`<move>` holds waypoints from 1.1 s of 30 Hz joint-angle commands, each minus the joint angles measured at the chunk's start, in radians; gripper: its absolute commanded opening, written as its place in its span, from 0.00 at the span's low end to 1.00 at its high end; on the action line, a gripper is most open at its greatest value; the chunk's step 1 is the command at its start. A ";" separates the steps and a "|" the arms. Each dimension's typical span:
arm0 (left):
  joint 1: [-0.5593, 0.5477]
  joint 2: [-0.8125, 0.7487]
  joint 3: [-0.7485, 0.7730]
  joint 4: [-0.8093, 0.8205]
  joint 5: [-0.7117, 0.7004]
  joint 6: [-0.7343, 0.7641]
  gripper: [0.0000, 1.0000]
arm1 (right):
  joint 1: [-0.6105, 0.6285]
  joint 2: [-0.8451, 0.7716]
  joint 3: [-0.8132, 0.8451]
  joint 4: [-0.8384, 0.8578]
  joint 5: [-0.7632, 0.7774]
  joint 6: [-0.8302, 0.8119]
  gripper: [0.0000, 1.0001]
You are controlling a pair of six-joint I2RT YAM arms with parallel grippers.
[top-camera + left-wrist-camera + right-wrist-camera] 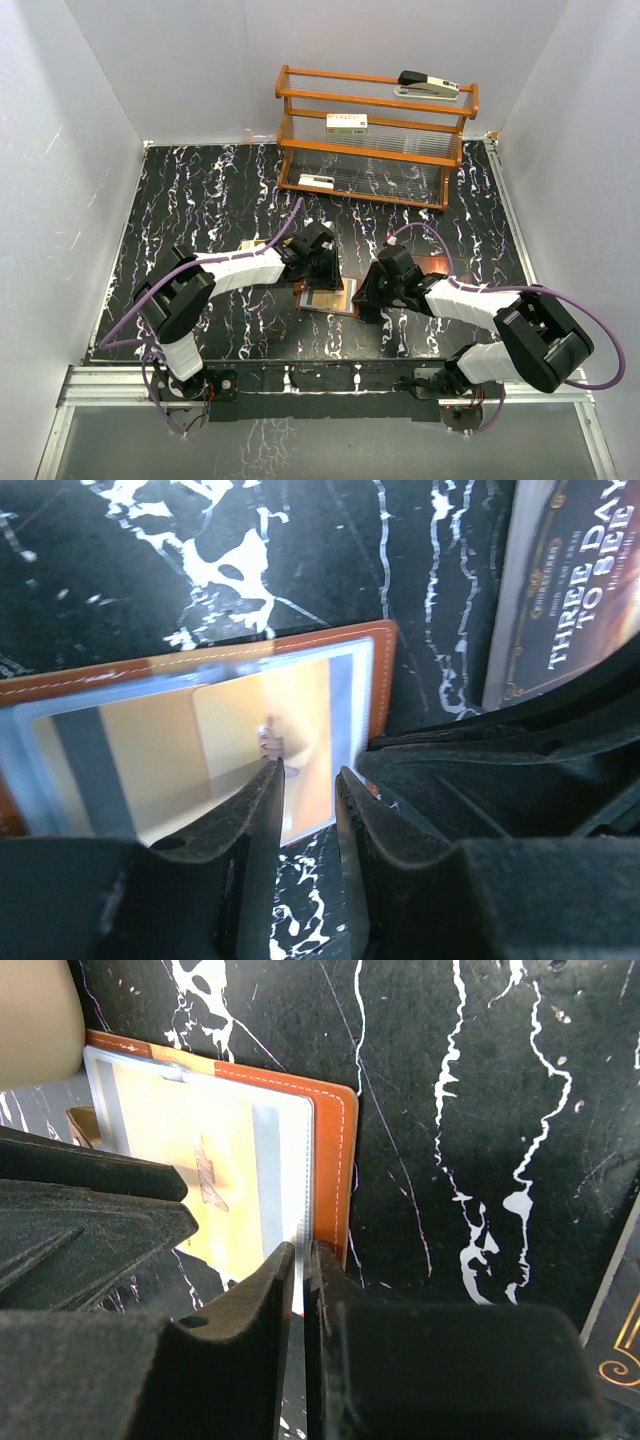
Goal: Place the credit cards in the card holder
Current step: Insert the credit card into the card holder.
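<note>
On the black marbled table (200, 200), the brown card holder (328, 299) lies open and flat between the two arms, near the table's front edge. We see the left gripper (305, 775) come in from the left and the right gripper (302, 1250) from the right.

A gold-orange card (160, 750) with a grey stripe shows through the holder's glossy clear pocket. In the left wrist view, the left gripper hovers over the pocket's corner. Its jaws stand narrowly apart and the card's pale edge is visible in the gap. We see nothing pinched there, though one fingertip (270, 780) sits right at the card's surface.

In the right wrist view, the right gripper's jaws are drawn together to a thin slit. Their tips rest at the clear pocket's outer edge, just inside the stitched leather border. We cannot tell whether they pinch the plastic.

A dark booklet (570, 590) with pale lettering lies just beside the holder. Well behind, a wooden shelf (375, 135) carries a stapler (428, 85) and a white box (346, 122).
</note>
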 commanded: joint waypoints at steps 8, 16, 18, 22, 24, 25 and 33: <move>-0.011 -0.072 -0.016 -0.012 -0.017 0.002 0.34 | 0.006 -0.058 0.059 -0.096 0.085 -0.080 0.15; -0.010 -0.082 0.009 -0.128 -0.129 0.011 0.46 | 0.004 -0.059 0.085 -0.082 0.079 -0.080 0.18; -0.010 -0.066 0.015 -0.128 -0.133 0.014 0.47 | 0.005 -0.038 0.084 -0.067 0.073 -0.081 0.18; -0.011 -0.033 0.026 -0.127 -0.135 0.021 0.48 | 0.006 -0.002 0.082 -0.036 0.055 -0.083 0.17; -0.009 -0.022 0.023 -0.103 -0.118 0.024 0.48 | 0.005 0.015 0.084 -0.025 0.049 -0.085 0.16; -0.010 -0.021 0.018 -0.083 -0.104 0.024 0.48 | 0.005 0.023 0.084 -0.024 0.048 -0.087 0.16; -0.010 0.015 0.042 -0.037 -0.035 0.028 0.45 | 0.008 0.034 0.050 0.010 0.034 -0.076 0.15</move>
